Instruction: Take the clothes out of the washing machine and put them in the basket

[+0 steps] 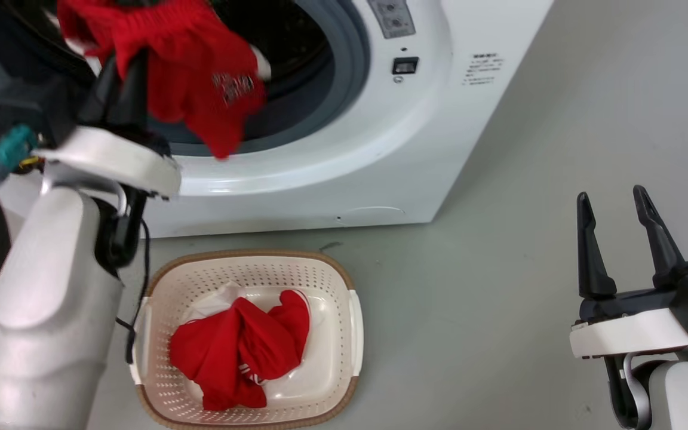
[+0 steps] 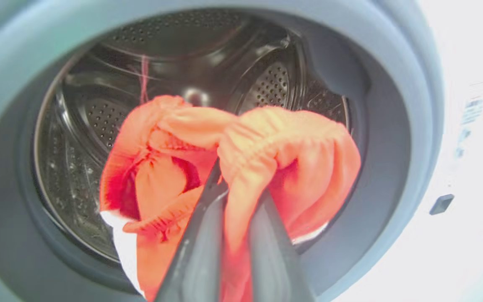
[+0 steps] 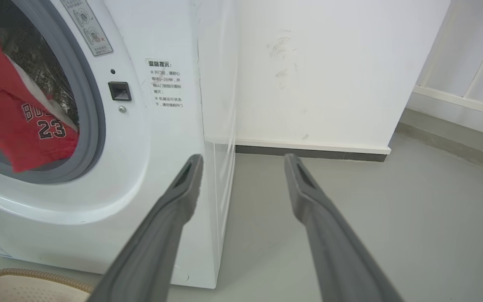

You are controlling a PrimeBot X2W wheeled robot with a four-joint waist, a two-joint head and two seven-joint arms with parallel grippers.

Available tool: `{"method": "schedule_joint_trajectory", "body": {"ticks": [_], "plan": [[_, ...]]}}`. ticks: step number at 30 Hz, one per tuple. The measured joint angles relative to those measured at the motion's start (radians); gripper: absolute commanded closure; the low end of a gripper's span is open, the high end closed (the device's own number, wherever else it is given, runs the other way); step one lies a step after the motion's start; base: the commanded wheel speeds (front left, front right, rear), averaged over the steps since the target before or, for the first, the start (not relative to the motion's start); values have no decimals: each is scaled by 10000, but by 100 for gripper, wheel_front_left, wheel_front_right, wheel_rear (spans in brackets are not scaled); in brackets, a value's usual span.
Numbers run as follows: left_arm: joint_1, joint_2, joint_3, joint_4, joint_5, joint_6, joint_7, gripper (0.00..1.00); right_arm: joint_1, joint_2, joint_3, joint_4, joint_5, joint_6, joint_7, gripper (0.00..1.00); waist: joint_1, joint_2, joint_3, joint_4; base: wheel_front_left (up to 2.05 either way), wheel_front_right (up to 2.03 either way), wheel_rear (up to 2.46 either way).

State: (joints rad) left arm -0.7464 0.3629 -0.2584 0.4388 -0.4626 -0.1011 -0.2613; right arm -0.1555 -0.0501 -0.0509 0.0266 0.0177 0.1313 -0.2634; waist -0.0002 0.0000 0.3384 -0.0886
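On the left, your left gripper (image 1: 122, 63), with its two long dark fingers, is pinching a soft bright red pair of shorts with white edges and the number 23 on it. The fingers are pressed close with cloth squeezed between them, so the pair hangs and does not drop. It hangs right at the round grey-rimmed mouth of the big white washing machine (image 1: 344, 167), partly in and partly out. I think that is because it is being taken out of the shiny steel drum (image 2: 266, 79) full of little holes. The drum looks bare behind it, but the cloth hides the bottom part.

In the middle, the cream-white plastic basket (image 1: 260, 276), with holes and a brown woven rim, sits on the grey floor (image 1: 499, 269) just in front of the machine. I think it sits there to make the trip short. A heap of red and white clothes (image 1: 242, 352) lies in it already.

On the right, your right gripper (image 1: 611, 194) is spread wide and holds nothing. It is well apart from the machine, out of the way.

Count: one machine, one basket, two grippers, one pair of shorts held, one heap. You cannot tell how many pieces are in the heap.
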Motion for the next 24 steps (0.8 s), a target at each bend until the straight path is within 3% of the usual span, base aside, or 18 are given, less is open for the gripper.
{"method": "schedule_joint_trajectory", "body": {"ticks": [6, 12, 17, 24], "plan": [[1584, -577, 518, -2359, -297, -142, -17, 100, 137, 2, -10, 82, -94, 0, 2, 0, 0, 0, -436, 456, 0, 0, 0], [3185, -470, -10, -3549, -416, -199, 81, 100, 220, 2, 6, 88, -121, 0, 0, 0, 0, 0, -593, 744, 0, 0, 0], [3994, -474, -639, -3707, -522, -221, 504, 100, 205, -2, -29, 67, -196, 0, 0, 0, 1, 0, -314, 783, 0, 0, 0], [4079, -416, -1570, -2736, -332, -268, 738, 100, -80, -2, -23, -46, -290, 0, 0, 0, 2, 1, 431, 687, 0, 0, 0]]}}
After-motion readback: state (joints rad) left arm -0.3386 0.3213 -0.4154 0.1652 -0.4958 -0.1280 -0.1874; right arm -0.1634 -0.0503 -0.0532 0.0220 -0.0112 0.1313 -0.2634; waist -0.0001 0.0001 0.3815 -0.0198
